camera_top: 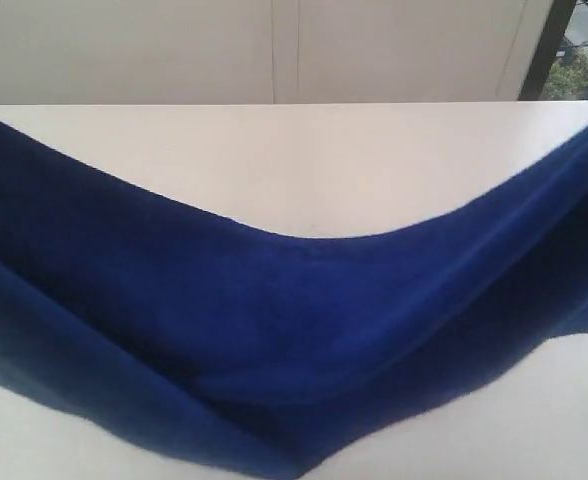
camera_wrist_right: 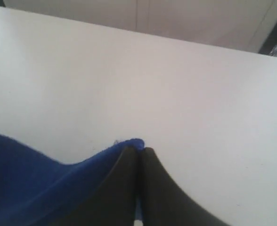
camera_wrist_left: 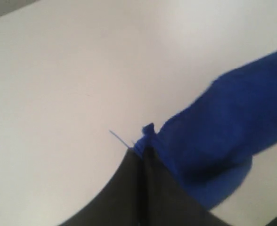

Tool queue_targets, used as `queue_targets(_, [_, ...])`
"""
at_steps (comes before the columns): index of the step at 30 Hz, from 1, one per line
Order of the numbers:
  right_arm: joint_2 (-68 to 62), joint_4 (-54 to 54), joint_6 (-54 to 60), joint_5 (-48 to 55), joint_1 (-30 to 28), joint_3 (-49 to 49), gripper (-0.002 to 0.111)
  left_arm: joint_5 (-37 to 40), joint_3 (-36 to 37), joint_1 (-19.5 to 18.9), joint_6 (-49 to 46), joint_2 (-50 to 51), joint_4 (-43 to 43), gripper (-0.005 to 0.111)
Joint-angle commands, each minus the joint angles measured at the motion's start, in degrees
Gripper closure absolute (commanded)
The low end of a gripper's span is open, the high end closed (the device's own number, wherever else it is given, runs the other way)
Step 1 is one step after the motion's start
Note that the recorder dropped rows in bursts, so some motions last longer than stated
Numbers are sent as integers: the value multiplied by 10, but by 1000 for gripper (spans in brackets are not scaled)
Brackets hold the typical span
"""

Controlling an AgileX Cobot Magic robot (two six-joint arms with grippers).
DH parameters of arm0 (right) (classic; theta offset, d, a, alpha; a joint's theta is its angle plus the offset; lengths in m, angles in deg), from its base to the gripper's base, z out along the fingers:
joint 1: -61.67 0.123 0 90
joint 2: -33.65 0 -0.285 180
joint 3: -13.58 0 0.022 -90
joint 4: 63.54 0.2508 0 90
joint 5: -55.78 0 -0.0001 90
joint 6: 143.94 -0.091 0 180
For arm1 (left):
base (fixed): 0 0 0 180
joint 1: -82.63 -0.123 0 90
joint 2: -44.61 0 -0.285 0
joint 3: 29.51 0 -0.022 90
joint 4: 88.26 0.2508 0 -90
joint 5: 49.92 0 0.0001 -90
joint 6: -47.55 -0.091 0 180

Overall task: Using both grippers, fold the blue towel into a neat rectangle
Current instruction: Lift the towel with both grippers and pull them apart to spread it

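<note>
Two matte black end effectors grip the cloth: the left end effector (camera_wrist_left: 142, 151) and the right end effector (camera_wrist_right: 139, 153) are each clamped on a corner of the blue towel (camera_top: 274, 310), with a small nub of fabric poking past the pressed-together tips. The towel is deep royal blue, plain and softly fuzzy (a loose thread strays at the left grip). It sags in a broad curve from left to right over the smooth, pale table (camera_top: 294, 160), its lower layers bunched into soft folds at the near edge.

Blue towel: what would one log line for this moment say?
left gripper: shut on blue towel | right gripper: shut on its other end | middle: sagging over table
</note>
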Motion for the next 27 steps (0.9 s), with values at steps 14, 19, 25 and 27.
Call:
queue_targets(14, [-316, -379, -341, -259, -6, 209, 108, -550, 290, -1, 91, 281, 61, 107])
queue_targets(19, [-442, -447, -444, -344, -51, 195, 108, -713, 290, -1, 91, 380, 60, 107])
queue_targets(25, [-543, -447, -455, -396, -100, 128, 108, -758, 248, -29, 91, 476, 34, 107])
queue_targets(27, [-563, -447, -455, -399, -109, 108, 108, -758, 230, -30, 91, 498, 34, 107])
